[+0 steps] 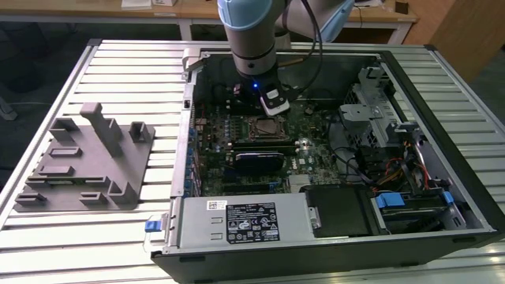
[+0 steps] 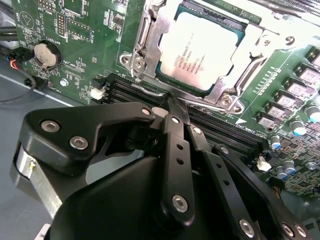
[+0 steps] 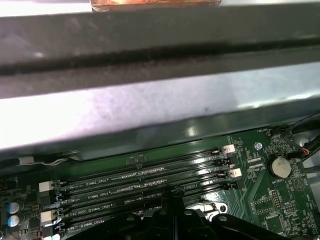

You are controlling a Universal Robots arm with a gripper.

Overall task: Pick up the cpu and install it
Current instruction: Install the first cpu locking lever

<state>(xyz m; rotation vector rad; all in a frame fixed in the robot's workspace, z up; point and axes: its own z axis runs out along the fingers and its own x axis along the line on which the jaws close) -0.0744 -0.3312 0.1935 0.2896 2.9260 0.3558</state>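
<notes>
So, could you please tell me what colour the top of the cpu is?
Shiny silver, clearest in the second wrist view, where the cpu sits in its socket.

A slatted metal table (image 1: 118, 71) of pale ribbed panels carries the scene in the exterior view — two items rest directly on it, well apart. Toward the exterior view's left lies a grey moulded plastic tray (image 1: 83, 168) with upright posts, set flat on the slats; toward the exterior view's right lies an open computer case (image 1: 442, 148) on its side, its dark frame reaching close to the table's near edge. Bare slats show between the two and along the far edge — the ribs run from side to side.
</notes>
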